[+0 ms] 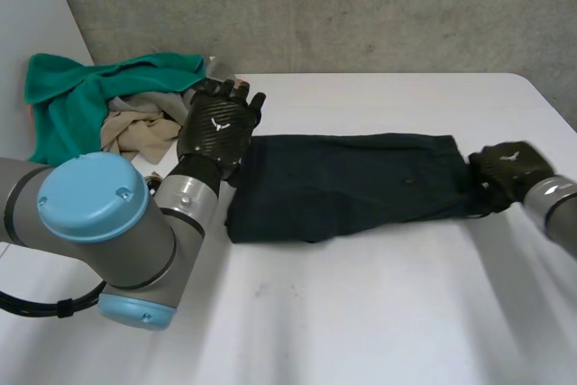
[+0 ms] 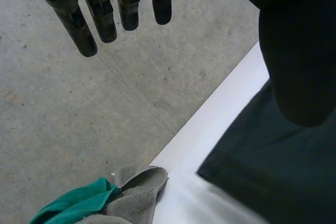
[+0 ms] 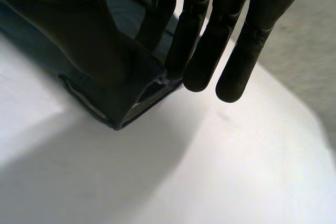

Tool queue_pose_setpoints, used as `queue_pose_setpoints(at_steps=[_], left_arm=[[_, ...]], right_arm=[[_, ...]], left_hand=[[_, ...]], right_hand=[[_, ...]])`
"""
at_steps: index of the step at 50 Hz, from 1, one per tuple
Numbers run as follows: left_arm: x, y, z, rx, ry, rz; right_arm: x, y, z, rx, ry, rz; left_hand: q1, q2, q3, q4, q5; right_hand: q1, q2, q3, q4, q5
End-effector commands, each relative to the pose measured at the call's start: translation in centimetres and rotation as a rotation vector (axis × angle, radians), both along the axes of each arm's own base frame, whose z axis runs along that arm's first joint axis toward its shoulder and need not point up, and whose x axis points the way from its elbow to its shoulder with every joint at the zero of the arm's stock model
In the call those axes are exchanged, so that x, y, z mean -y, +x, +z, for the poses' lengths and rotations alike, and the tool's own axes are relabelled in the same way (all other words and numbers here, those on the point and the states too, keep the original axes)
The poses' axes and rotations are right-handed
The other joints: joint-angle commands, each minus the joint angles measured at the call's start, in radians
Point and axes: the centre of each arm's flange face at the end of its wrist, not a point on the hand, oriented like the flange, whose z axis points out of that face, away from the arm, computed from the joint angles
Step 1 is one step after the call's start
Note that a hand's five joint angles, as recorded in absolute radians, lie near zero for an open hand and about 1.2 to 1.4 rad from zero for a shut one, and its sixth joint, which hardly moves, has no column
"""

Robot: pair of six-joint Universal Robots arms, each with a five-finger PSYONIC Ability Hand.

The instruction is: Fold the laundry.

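The dark garment [image 1: 347, 182] is laid flat, folded, at the middle of the white table [image 1: 361, 313]. Its left end is below the left hand [image 1: 216, 128], fingers [image 2: 79, 30] straight and slightly spread. Its right end is gripped by the right hand [image 1: 507, 169], fingers [image 3: 236, 61] bent closed on the cloth.

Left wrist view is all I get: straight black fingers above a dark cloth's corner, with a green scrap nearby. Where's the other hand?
Observer: The right hand is at the opposite, right end of that dark garment, which lies flat and lengthwise on the white table. Your left hand is above its left end.
Operator: And the green scrap?
Observer: It belongs to a heap at the table's far left corner: a large teal cloth bunched beside a crumpled beige cloth.
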Motion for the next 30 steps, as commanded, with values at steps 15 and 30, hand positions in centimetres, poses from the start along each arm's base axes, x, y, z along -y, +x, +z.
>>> queue_pose_setpoints(at_steps=[15,30], left_arm=[[0.3,2.0,1.0,-0.013,-0.002,0.048],[0.8,2.6,2.2,-0.041,-0.024,0.068]], right_arm=[[-3.7,10.3,6.4,-0.266,-0.489,0.511],[-13.4,20.8,-1.3,-0.078,-0.412,1.116]], left_hand=[[-0.015,-0.029,-0.035,-0.029,-0.047],[-0.015,-0.029,-0.035,-0.029,-0.047]], right_hand=[[0.48,0.22,0.212,0.208,0.256],[0.48,0.22,0.212,0.208,0.256]])
